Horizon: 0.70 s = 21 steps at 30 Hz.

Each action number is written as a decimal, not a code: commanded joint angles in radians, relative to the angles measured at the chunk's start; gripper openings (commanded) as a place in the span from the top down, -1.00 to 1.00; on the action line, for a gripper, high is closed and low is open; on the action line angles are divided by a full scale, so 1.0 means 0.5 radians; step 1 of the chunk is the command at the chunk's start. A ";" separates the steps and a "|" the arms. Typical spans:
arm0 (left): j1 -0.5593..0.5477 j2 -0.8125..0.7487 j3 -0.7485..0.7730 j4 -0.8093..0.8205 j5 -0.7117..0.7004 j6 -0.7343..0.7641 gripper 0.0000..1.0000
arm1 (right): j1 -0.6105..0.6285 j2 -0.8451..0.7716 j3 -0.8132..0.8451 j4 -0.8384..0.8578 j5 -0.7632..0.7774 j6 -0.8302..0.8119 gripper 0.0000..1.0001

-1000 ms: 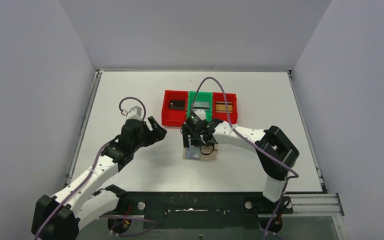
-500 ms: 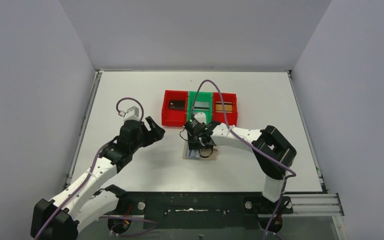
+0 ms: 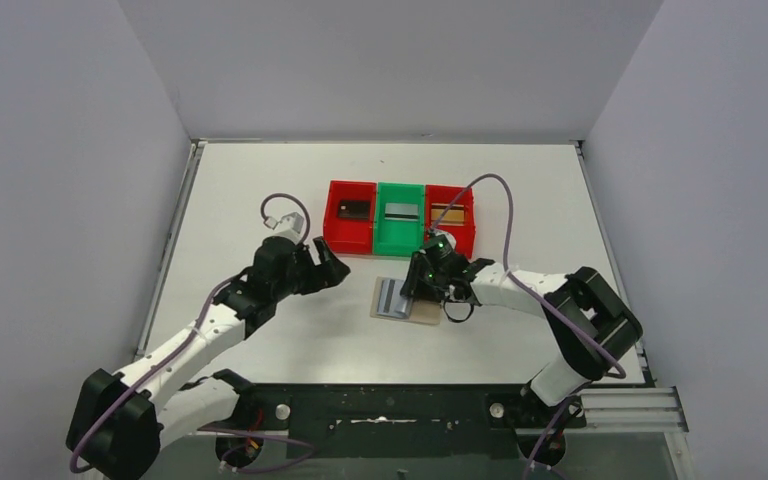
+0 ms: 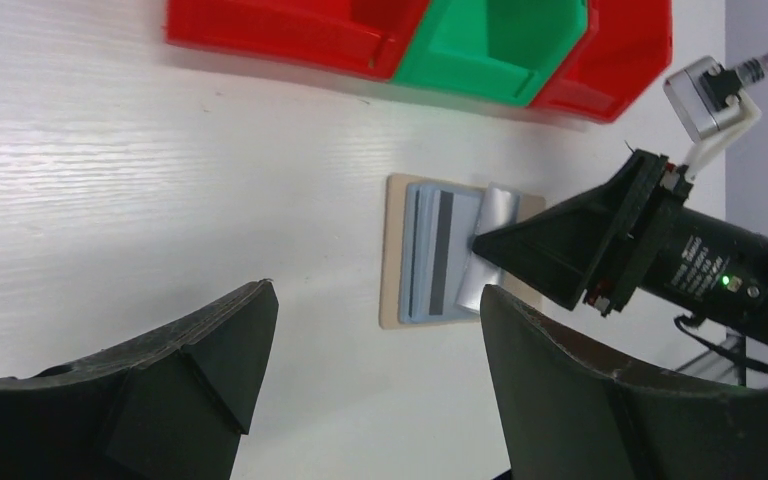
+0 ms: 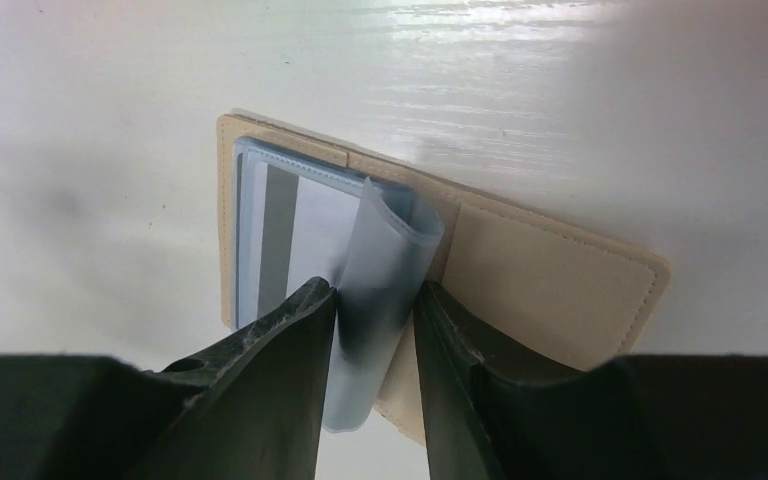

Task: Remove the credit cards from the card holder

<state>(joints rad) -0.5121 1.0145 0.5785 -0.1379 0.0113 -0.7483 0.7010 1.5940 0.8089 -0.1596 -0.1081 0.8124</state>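
Observation:
The beige card holder (image 3: 423, 316) lies open on the table, in front of the bins. Its light blue inner sleeve (image 5: 385, 255) is curled upward, and my right gripper (image 5: 375, 288) is shut on that leaf from both sides. One credit card with a grey stripe (image 5: 280, 230) lies in the flat sleeve on the holder's left half. The bins hold other credit cards: a dark one (image 3: 353, 209), a silver-grey one (image 3: 401, 211) and a gold-brown one (image 3: 448, 213). My left gripper (image 3: 330, 266) hangs open and empty, left of the holder (image 4: 392, 250).
A red bin (image 3: 351, 240), a green bin (image 3: 400, 240) and a second red bin (image 3: 463, 232) stand in a row just behind the holder. The right arm's cable (image 3: 480, 190) arches over the bins. Grey walls close off the table on three sides.
My right gripper has swung to the holder's right side and closed on the blue sleeve, lifting it into a curl. The left arm has crept forward and right, still open.

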 commanded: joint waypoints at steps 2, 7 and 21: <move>-0.191 0.150 0.144 0.350 0.212 0.142 -0.50 | -0.116 -0.151 -0.254 0.592 -0.293 0.172 0.26; -0.397 0.355 0.203 0.523 0.246 0.148 -0.49 | -0.190 -0.219 -0.433 0.786 -0.324 0.271 0.23; -0.519 0.919 0.282 0.983 0.592 -0.035 -0.28 | -0.343 -0.306 -0.680 1.022 -0.391 0.393 0.26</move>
<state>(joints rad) -0.7589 1.4269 0.6689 0.2050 0.2333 -0.7303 0.5457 1.4723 0.4873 0.2573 -0.2901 0.9894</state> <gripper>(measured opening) 0.658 0.369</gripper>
